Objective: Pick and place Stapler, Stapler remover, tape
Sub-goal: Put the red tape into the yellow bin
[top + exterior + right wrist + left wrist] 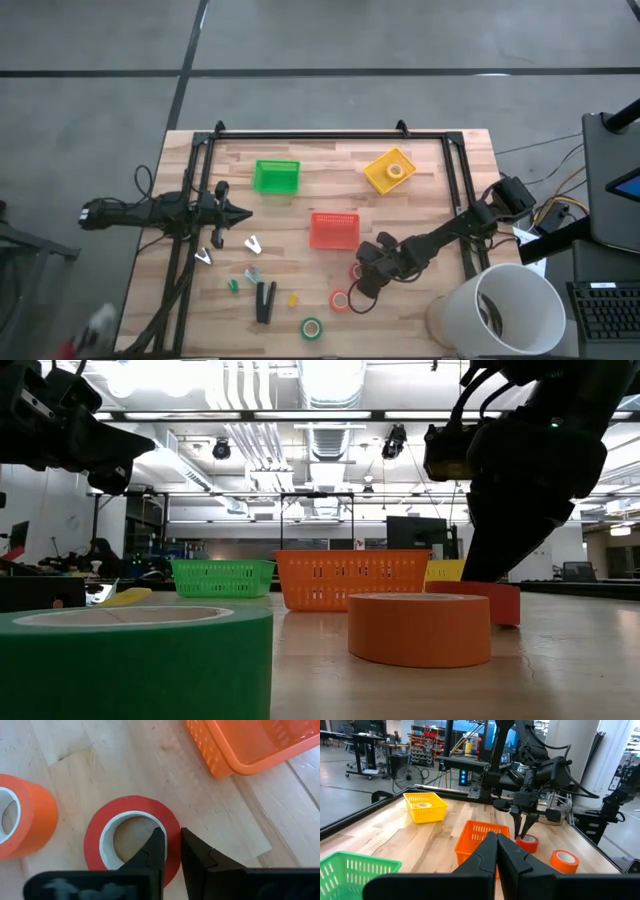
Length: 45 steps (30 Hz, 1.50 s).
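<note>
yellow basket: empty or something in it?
Not empty. The yellow basket holds one pale-centred yellow tape roll, visible from above and in the left wrist view; nothing else shows inside.

Pale wood, bright plastic, matt tape

The desk (pixel 430 200) is light planked wood, smooth with visible grain; the orange basket (pixel 255 745) is glossy perforated plastic; the red tape roll (pixel 131 836) looks matt, papery.

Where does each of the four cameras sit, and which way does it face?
High: overhead, straight down; both arms and the table show.
Low: table height, level across the green tape roll toward the room; arms overhead.
Left wrist: past the left gripper toward the right arm.
Right wrist: down past the right gripper straddling the red tape roll's wall.
All four share the orange basket.
</note>
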Motion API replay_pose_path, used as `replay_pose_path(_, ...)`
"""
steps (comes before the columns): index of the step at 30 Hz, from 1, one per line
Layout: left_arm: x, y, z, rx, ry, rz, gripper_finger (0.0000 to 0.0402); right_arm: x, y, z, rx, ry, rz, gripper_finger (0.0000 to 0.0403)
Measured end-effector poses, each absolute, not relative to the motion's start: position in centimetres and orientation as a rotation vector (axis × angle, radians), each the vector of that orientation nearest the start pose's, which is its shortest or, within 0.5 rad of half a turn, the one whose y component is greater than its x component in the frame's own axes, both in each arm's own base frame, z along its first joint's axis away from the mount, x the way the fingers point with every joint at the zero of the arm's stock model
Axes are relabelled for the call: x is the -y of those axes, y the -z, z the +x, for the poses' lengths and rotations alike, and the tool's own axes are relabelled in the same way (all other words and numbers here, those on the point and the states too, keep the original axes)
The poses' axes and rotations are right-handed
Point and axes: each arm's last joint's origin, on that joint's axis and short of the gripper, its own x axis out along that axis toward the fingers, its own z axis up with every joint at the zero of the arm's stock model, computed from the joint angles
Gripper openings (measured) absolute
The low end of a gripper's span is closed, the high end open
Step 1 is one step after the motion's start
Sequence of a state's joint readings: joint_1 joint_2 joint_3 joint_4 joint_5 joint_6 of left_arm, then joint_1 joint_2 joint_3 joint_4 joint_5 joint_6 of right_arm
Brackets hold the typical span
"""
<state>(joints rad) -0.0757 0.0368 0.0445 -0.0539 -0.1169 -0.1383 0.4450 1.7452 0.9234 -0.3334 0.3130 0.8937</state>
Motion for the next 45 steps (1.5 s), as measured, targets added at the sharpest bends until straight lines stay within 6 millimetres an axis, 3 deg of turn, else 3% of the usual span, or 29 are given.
replay_pose_path(6, 0.4, -17.1, 9.7, -0.043, -0.044, -0.134, 0.0010, -13.1, -14.8, 28.8, -1.037, 0.282, 0.417, 0.0035)
replay_pose_path(12, 0.4, -17.1, 9.7, -0.043, -0.044, -0.134, 0.0010, -12.7, -18.9, 28.6, -0.958, 0.225, 0.357, 0.0034)
replay_pose_path(19, 0.4, -17.1, 9.7, -0.043, -0.044, -0.134, 0.0010, -8.9, -24.1, 25.7, -0.769, 0.519, 0.156, 0.0034)
replay_pose_path(25, 0.4, -17.1, 9.7, -0.043, -0.044, -0.134, 0.0010, -4.4, -26.3, 23.5, -0.688, 0.803, 0.107, 0.0038)
replay_pose_path(31, 0.4, -17.1, 9.7, -0.042, -0.044, -0.134, 0.0010, 0.8, -26.2, 22.8, -0.739, 0.980, 0.174, 0.0039)
replay_pose_path(37, 0.4, -17.1, 9.7, -0.042, -0.044, -0.134, 0.0010, 5.7, -24.8, 22.3, -0.843, 1.118, 0.252, 0.0040)
replay_pose_path(45, 0.4, -17.1, 9.7, -0.042, -0.045, -0.134, 0.0010, 9.6, -23.1, 21.8, -0.970, 1.195, 0.264, 0.0040)
